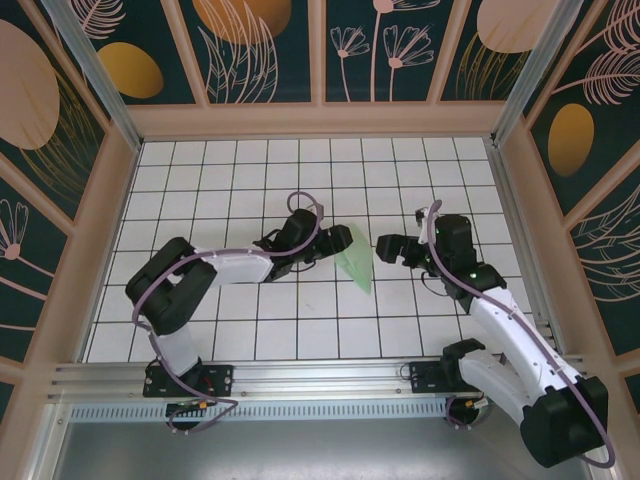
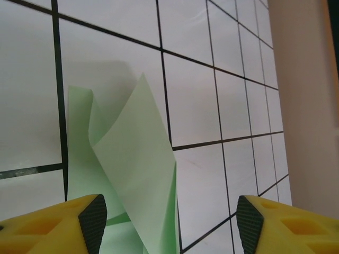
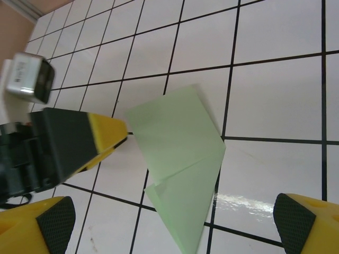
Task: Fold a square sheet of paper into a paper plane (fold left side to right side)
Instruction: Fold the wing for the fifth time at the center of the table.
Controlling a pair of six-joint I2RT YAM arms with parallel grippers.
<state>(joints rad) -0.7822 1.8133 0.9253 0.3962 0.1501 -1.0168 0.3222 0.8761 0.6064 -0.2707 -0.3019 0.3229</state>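
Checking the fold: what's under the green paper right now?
White grid table; its black lines run under the paper. The paper is folded in layers, so anything between or beneath them is covered.

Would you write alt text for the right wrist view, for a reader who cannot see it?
A pale green folded paper, tapering to a point toward the camera, lies on a white grid-tiled table. The left tool reaches in from the left, its yellow tip close by the paper's edge, while the right tool hangs open above.
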